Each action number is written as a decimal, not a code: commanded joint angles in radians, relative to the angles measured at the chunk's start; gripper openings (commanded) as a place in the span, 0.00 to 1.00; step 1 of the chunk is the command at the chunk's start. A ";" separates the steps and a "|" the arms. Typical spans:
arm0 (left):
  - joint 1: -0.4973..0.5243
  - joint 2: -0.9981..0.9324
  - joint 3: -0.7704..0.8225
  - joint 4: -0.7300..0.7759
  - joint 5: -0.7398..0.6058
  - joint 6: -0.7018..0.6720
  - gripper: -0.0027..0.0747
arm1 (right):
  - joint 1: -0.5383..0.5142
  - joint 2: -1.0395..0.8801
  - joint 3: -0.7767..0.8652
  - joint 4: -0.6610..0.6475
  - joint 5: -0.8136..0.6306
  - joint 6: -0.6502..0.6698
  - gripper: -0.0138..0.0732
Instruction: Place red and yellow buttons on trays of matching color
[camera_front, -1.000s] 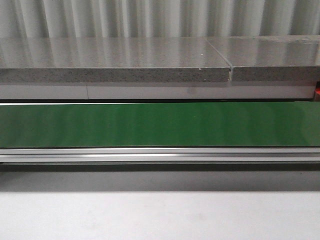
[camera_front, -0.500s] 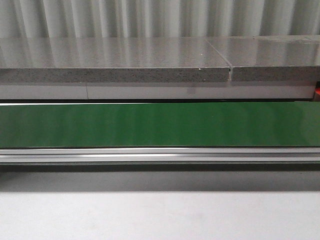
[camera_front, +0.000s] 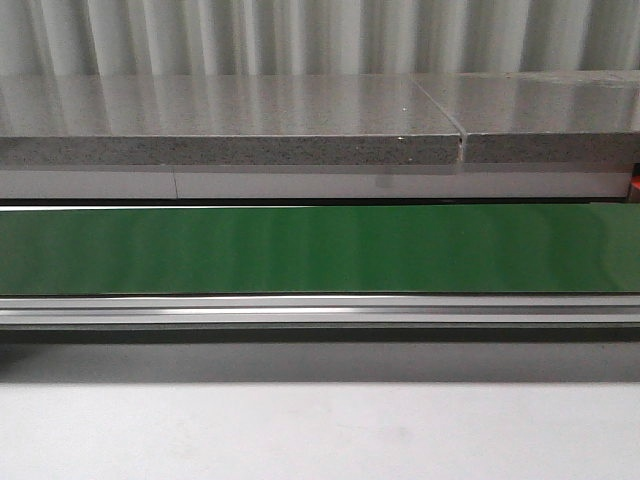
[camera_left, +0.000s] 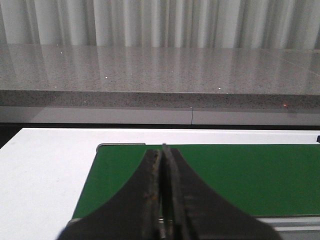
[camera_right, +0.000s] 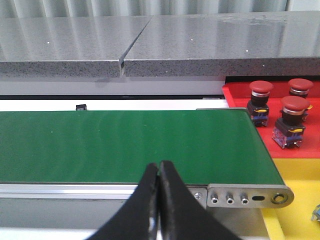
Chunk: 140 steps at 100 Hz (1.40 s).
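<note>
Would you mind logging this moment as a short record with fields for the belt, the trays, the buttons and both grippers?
belt: green conveyor belt, nothing on it in any view
red tray: at the belt's end, seen clearly only in the right wrist view
red buttons: three upright on the red tray
yellow tray: next to the red tray; a partial object shows at the picture's edge, cannot identify it
yellow buttons: none clearly visible
left gripper: shut, empty, in front of the belt
right gripper: shut, empty, near the belt's end
</note>
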 joint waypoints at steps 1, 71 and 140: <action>-0.006 -0.030 0.001 0.001 -0.087 -0.011 0.01 | 0.002 -0.018 0.002 -0.012 -0.082 0.001 0.08; -0.006 -0.043 0.129 0.001 -0.243 -0.015 0.01 | 0.002 -0.018 0.002 -0.012 -0.082 0.001 0.08; -0.006 -0.043 0.129 0.001 -0.243 -0.015 0.01 | 0.002 -0.018 0.002 -0.012 -0.082 0.001 0.08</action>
